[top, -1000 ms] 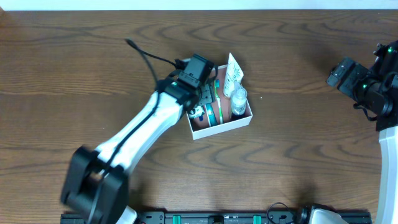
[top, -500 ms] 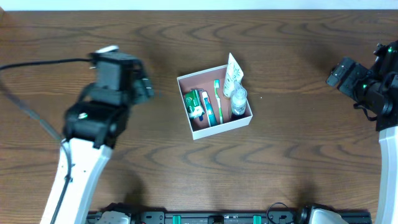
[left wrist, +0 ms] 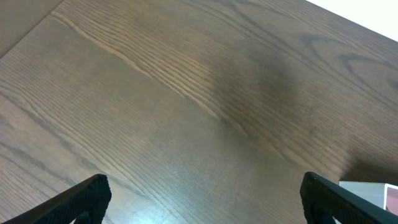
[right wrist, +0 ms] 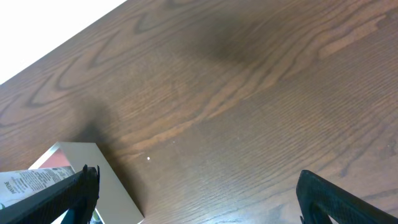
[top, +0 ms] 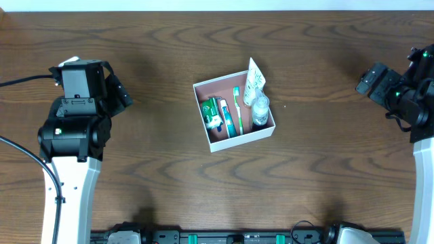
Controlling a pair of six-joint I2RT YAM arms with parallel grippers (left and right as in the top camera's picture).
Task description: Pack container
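Container (top: 242, 139) lies well apart from left hand (top: 122, 93) and right hand (top: 366, 79).

From overhead the light is even, soft and rather bright. The table (top: 319, 169) looks matt; only wide, faint shadows lie on the wood beside my left arm (top: 68, 176) and my right arm (top: 424, 169). This view is sharp to its edges. In my left wrist view the grain is a little soft, one dim shadow patch lies far right, and the far right corner is burnt to white. The fingertips (left wrist: 84, 198) of my left gripper (left wrist: 205, 202) are black, their detail lost. My right wrist view burns white at far left, with a soft shadow beside the container (right wrist: 106, 180).
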